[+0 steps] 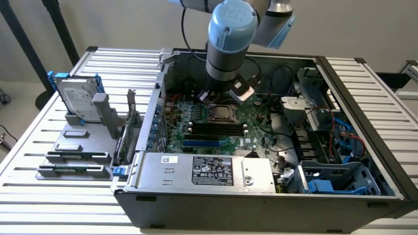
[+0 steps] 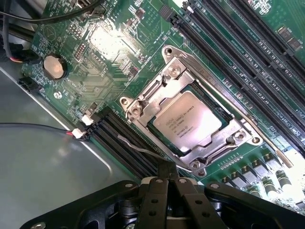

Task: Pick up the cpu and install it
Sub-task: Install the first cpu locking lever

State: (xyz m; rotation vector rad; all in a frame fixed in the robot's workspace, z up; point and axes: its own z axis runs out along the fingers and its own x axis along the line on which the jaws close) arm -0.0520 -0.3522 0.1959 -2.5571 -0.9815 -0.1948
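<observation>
- Slatted grey metal formed the table (image 1: 39,161), and on it lay an open computer case (image 1: 261,196) with its side panel off, green motherboard (image 1: 196,142) facing up.
- To the exterior view's left of the case, a grey fixture stand (image 1: 75,161) held a hard drive (image 1: 77,100) upright in a blue frame.
- From above, the arm (image 1: 228,39) came down almost straight into the case, its blue-capped wrist joint over the board's upper part.
- Its gripper (image 2: 167,174) hung just above the socket area, black fingers (image 2: 164,169) pressed together with nothing between them.
- I saw the cpu (image 2: 187,123) lying flat inside its socket (image 2: 143,102), shiny lid up, ringed by the silver retention frame.
- Fingertips sat just beside that frame's edge, apart from the chip itself.
- Black memory slots (image 2: 121,143) ran alongside the socket, near the fingers.
- A round coin battery (image 2: 55,67) sat farther off on the board.
</observation>
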